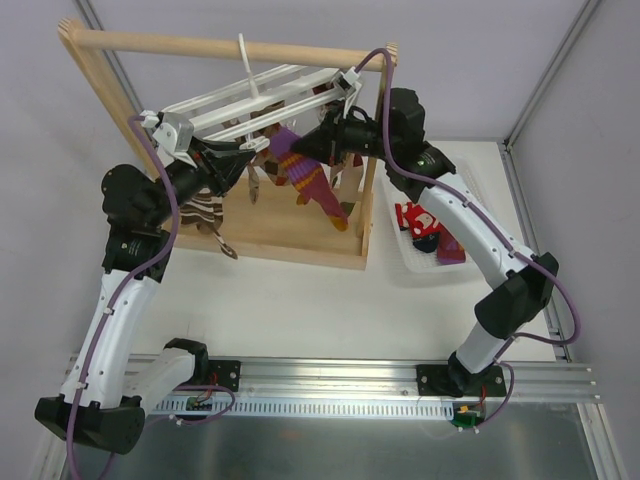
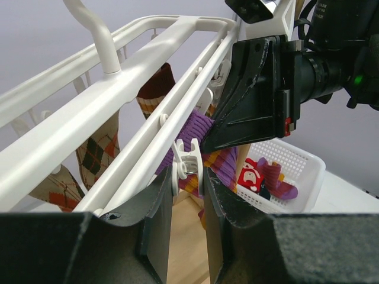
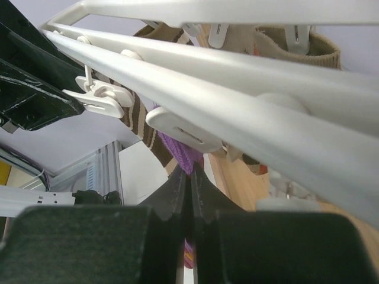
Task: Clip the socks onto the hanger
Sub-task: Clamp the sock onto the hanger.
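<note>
I checked the hanger first. It hangs by its hook from the top bar of the wooden rack, and its white rails tilt down toward the left arm's side.

Left gripper: it sits just under the hanger's front outer rail, at the left-arm end. Its two fingers stand a little apart with a white clip between them, and each finger presses against one side of the clip. I record this as a grip on the clip. The clip's lower end is hidden behind the fingers, so I cannot tell whether its mouth is open.

Right gripper: it is below the hanger's rails, facing the left gripper. Its fingers are pinched together on the cuff of the purple sock. The cuff is held up just behind the clip, close under the same rail, and I cannot tell whether it touches the clip. The orange-banded remainder of the sock hangs down beneath the hanger.

Other socks: a brown argyle sock hangs under the hanger's outer rails, and a brown-and-white striped sock hangs beneath the hanger near the purple one. I can make out white clips holding the striped one.

A white basket rests on the table, beside the hanger on the right arm's side. It holds a red sock with white marks and other fabric too tangled to identify.
</note>
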